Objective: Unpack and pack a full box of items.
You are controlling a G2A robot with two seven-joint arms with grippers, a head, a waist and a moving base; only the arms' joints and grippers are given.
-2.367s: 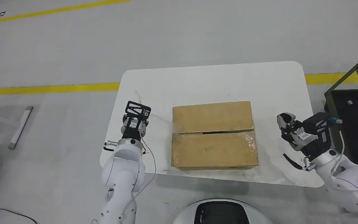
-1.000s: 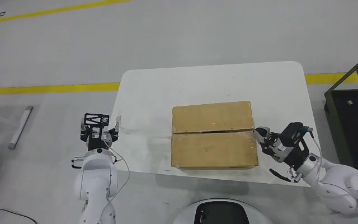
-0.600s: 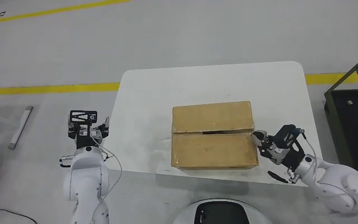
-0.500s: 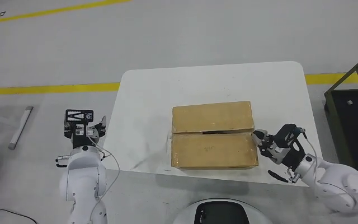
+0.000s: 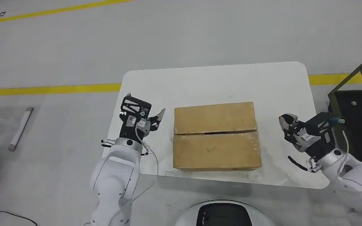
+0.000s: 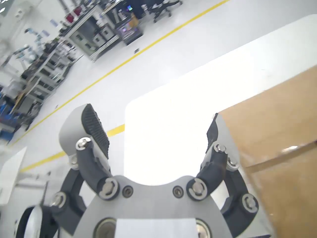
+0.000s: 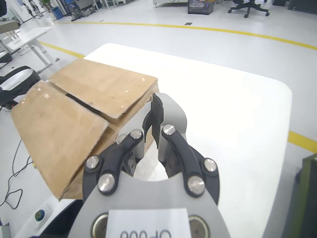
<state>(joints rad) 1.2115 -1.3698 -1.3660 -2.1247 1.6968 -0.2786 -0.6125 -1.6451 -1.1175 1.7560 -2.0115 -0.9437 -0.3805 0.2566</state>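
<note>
Cardboard box shut on the table, neither gripper on it

Cardboard box (image 5: 216,135) sits flat near the middle of the white table (image 5: 226,79), closer to the robot's edge. Top is two long flaps, far flap (image 5: 214,117) and near flap (image 5: 216,151), meeting at a seam (image 5: 215,133) that runs the length of the lid. A dark gap shows along part of the seam, so the flaps do not look sealed tight there.

Left gripper (image 5: 148,116) hangs just beside the box's left end, not touching, jaws spread wide with nothing between them. Right gripper (image 5: 285,121) is off the right end, apart from the box, fingers pinched together on nothing.

Handling, as I judge it: corrugated board, stiff across each panel but hinging freely at the fold. Dry surface, should grip well on ribbed pads. If it is full as the task says, it is likely heavy, and a flap would tear or fold before it lifted the load. Best hold for opening is a flap's free edge at the seam gap, near an end, peeled up and outward. The right gripper would have to open first.
</note>
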